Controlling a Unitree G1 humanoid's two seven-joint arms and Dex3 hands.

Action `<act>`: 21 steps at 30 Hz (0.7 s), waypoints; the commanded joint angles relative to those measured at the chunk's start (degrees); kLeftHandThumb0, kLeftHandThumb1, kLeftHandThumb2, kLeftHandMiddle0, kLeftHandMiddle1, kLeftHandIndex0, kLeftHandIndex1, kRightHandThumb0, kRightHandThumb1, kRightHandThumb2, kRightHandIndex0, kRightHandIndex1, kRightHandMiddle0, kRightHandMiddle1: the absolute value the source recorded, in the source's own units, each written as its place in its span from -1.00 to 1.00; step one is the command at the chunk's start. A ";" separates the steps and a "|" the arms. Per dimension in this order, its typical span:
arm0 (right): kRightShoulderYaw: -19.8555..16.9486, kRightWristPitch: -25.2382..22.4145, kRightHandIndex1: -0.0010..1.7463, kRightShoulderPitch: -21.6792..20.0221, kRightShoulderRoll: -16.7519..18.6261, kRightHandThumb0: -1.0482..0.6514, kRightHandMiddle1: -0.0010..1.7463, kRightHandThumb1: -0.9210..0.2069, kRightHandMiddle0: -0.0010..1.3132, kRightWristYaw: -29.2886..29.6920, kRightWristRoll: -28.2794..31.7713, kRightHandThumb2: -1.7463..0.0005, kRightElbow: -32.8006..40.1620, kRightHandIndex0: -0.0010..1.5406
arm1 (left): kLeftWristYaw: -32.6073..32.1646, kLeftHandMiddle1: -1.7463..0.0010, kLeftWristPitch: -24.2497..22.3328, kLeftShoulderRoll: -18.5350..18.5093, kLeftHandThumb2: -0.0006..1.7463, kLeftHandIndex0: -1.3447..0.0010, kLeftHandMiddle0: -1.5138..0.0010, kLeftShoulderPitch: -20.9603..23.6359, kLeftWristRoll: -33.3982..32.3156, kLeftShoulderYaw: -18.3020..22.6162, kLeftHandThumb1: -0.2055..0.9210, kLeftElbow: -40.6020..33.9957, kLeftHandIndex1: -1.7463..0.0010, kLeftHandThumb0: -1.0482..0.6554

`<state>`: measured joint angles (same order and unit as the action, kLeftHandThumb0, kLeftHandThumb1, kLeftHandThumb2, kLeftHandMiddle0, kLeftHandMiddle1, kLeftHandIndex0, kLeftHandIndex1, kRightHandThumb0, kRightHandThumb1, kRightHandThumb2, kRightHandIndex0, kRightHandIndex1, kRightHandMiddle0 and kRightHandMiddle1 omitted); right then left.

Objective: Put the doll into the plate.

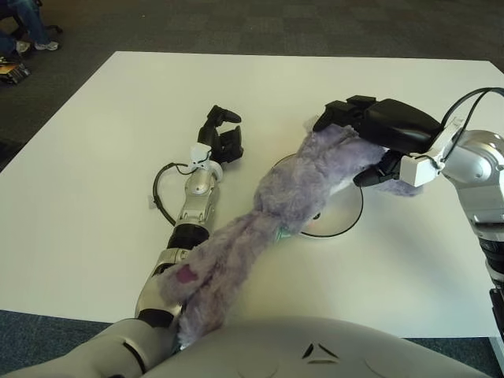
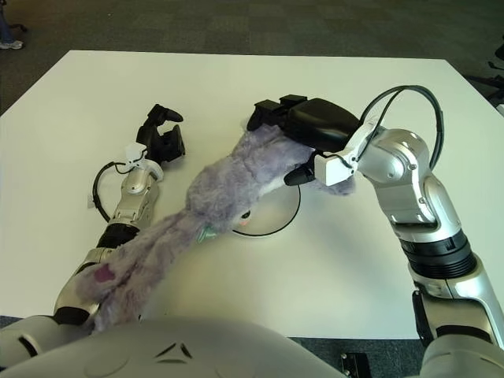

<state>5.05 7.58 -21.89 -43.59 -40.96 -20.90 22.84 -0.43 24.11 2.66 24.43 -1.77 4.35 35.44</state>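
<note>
The doll (image 1: 276, 197) is a long purple plush. Its upper end lies over the plate (image 1: 346, 216), a flat white disc with a dark rim at the table's middle. Its lower end trails toward me, across my left forearm and off the table's near edge. My right hand (image 1: 370, 138) is shut on the doll's upper end, just above the plate's far right side. My left hand (image 1: 220, 134) shows on the table left of the plate, fingers relaxed and holding nothing.
The white table (image 1: 118, 102) fills the view, with dark carpet beyond its far edge. A person's legs (image 1: 27, 27) and some items show at the far left corner. A black cable loops beside my left forearm (image 1: 161, 197).
</note>
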 commanded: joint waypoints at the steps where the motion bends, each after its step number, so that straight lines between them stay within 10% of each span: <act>1: -1.46 -1.90 -0.28 -1.85 -1.22 -0.34 -0.08 0.14 -1.00 -1.38 1.38 -0.14 1.12 -0.83 | 0.59 -1.00 0.89 0.41 0.16 0.37 -0.53 -2.24 -1.02 0.46 0.36 2.28 -1.00 -0.25; 13: -10.63 -8.43 -0.27 -2.36 -4.93 -0.45 0.02 -0.07 -1.00 -2.37 6.32 -0.04 2.01 -0.74 | 0.56 -1.00 0.69 0.55 0.16 0.37 -0.51 -2.18 -1.10 0.69 0.35 2.28 -1.00 -0.25; 21: -10.57 -11.97 -0.29 -5.83 -5.75 -0.50 0.06 -0.07 -1.00 -2.15 6.57 -0.01 -0.76 -0.79 | 0.65 -1.00 0.19 0.30 0.16 0.36 -0.50 -2.22 -0.82 0.76 0.35 2.17 -1.00 -0.25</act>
<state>-5.34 -3.66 -25.96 -48.65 -43.36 -14.99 22.65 0.14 24.31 2.48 24.58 -1.83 4.89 35.78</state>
